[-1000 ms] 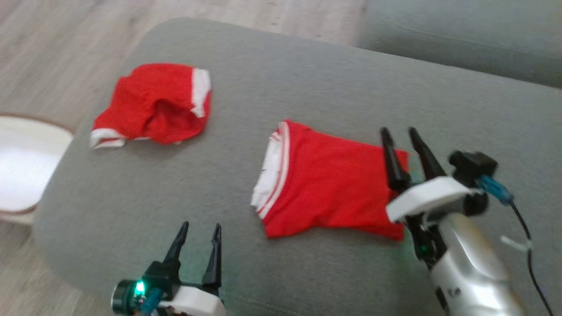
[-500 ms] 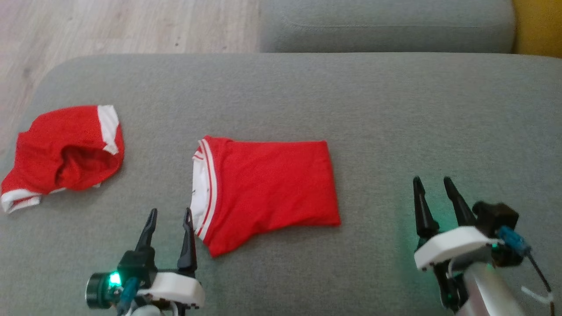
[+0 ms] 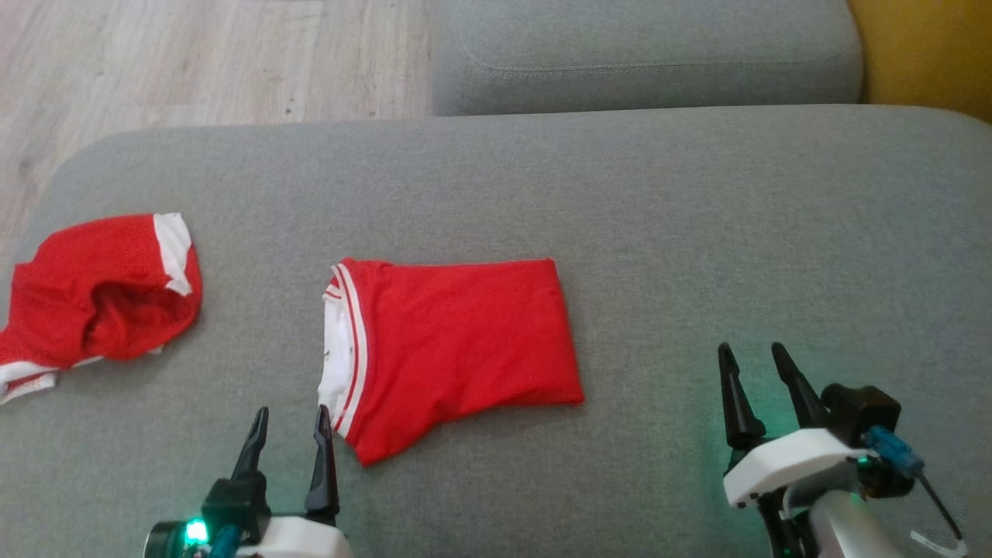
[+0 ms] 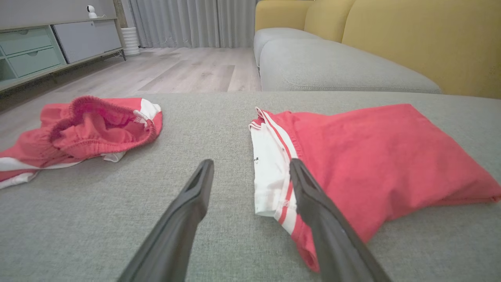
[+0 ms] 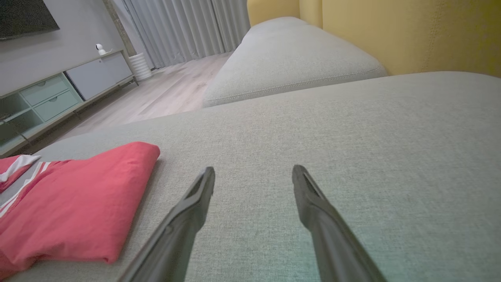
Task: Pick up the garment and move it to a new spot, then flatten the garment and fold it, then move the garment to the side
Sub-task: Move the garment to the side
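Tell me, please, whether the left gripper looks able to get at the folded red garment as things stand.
Probably yes: the left gripper is open and sits beside the white-trimmed end of the folded garment, with nothing on the cushion between them.

The garment (image 3: 465,333) is seen as matt red cloth. The sofa cushion (image 3: 697,232) is covered in coarse grey weave.

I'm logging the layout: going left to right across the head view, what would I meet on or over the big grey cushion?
crumpled red garment → left gripper → folded red garment → right gripper
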{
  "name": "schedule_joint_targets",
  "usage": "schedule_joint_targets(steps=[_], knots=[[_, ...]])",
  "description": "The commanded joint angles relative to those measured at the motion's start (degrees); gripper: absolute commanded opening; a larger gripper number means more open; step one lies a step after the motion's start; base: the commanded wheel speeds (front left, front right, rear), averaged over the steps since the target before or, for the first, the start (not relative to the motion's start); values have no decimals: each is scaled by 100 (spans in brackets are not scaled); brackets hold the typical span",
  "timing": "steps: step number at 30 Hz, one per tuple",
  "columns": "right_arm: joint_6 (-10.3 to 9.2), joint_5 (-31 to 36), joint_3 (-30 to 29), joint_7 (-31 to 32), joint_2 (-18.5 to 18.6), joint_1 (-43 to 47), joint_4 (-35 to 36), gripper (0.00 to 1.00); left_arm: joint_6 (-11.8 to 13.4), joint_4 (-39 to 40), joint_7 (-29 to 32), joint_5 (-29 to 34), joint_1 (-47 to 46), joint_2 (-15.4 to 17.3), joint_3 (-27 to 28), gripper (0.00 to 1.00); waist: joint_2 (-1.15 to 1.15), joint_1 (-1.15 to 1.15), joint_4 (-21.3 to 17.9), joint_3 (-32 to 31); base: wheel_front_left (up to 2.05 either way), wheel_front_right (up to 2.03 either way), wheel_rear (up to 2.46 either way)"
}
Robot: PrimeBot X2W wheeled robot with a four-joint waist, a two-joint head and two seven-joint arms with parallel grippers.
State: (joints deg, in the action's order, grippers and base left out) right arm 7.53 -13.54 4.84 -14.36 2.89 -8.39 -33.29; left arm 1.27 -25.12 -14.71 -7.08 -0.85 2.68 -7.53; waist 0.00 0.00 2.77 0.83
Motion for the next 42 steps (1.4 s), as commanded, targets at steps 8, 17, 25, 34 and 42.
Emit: schedule_joint_targets(steps=[8, 17, 25, 34, 42], knots=[[-4, -230, 754, -63, -2, -494, 27, 100, -143, 240, -29, -70, -380, 20, -277, 100, 0, 0, 650, 310, 0, 0, 0], [-4, -385, 995, -63, -2, -1214, -1039, 100, -257, 88, -29, -115, -281, 20, -736, 100, 0, 0, 1742, 556, 0, 0, 0], [-4, -1036, 1480, -29, -2, -1565, -2363, 27, -221, 116, -29, -148, -292, 20, -671, 100, 0, 0, 1961, 666, 0, 0, 0], [-4, -1071, 1603, -61, -2, -1821, -1748, 0, -241, 221, -29, -104, -389, 20, -504, 100, 0, 0, 419, 556, 0, 0, 0], [-4, -913, 1731, -62, -2, -1746, -1267, 0, -288, 300, -29, -108, -752, 20, -531, 100, 0, 0, -1503, 643, 0, 0, 0]])
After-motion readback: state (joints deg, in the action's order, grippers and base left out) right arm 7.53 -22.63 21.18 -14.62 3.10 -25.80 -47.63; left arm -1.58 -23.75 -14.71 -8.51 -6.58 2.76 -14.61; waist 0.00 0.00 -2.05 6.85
